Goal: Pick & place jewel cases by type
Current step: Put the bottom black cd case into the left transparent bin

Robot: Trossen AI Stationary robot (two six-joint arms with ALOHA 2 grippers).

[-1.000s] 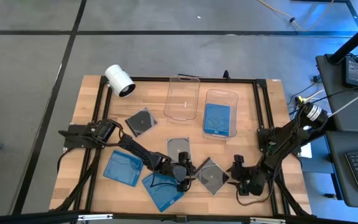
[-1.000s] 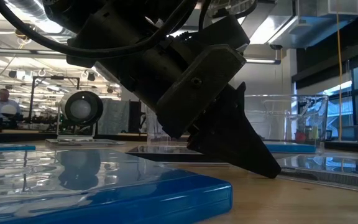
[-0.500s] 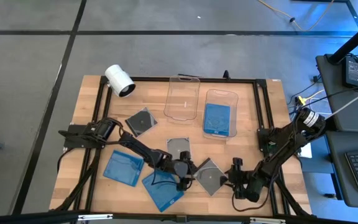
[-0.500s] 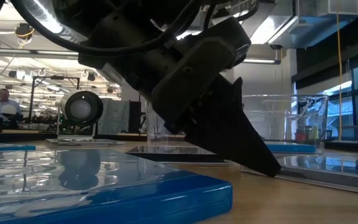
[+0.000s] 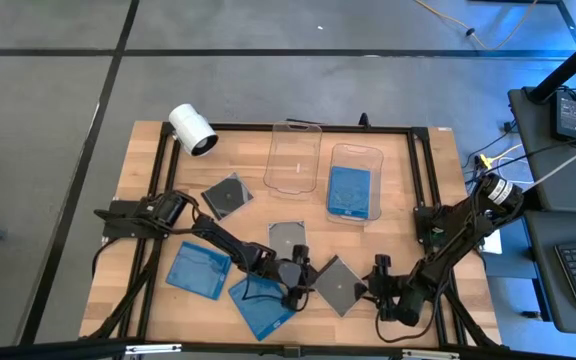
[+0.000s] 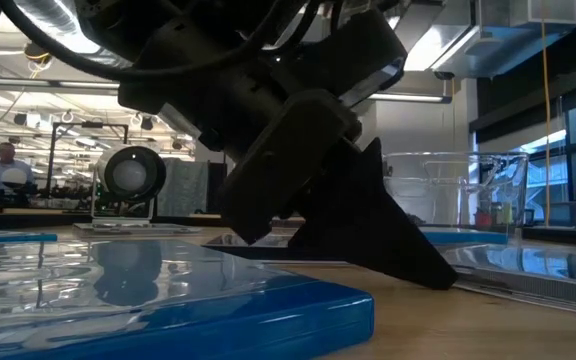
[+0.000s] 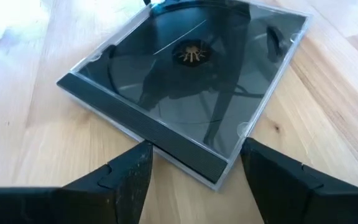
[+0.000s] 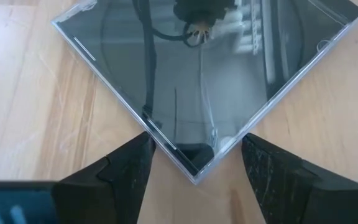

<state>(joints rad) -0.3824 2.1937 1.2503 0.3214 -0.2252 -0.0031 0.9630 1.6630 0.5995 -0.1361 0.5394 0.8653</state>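
A dark jewel case (image 5: 337, 286) with a disc lies flat on the table near the front edge, turned like a diamond. My left gripper (image 5: 299, 274) stands open at its left corner, my right gripper (image 5: 374, 291) open at its right corner. In the left wrist view the case's spine corner (image 7: 218, 177) lies between the fingers. In the right wrist view another corner (image 8: 196, 176) does. Two more dark cases (image 5: 226, 195) (image 5: 288, 238) and two blue cases (image 5: 198, 268) (image 5: 263, 306) lie flat on the table. My left gripper has one fingertip (image 7: 143, 152) right at the case's spine edge and the other (image 7: 252, 149) beside the adjoining edge; I cannot tell whether they touch. My right gripper's fingertips (image 8: 143, 144) stand close to both edges that meet at the corner; whether they touch cannot be told.
A white cylinder (image 5: 192, 130) lies at the far left corner. An empty clear tub (image 5: 295, 158) and a clear tub (image 5: 352, 150) holding a blue case (image 5: 349, 191) stand at the far middle. A black frame (image 5: 423, 170) borders the table. A blue case (image 6: 168, 310) fills the low view's foreground.
My left gripper has rolled about its own pointing line while staying in place at the dark case's left corner. Both grippers have stayed open, and the dark case still lies flat.
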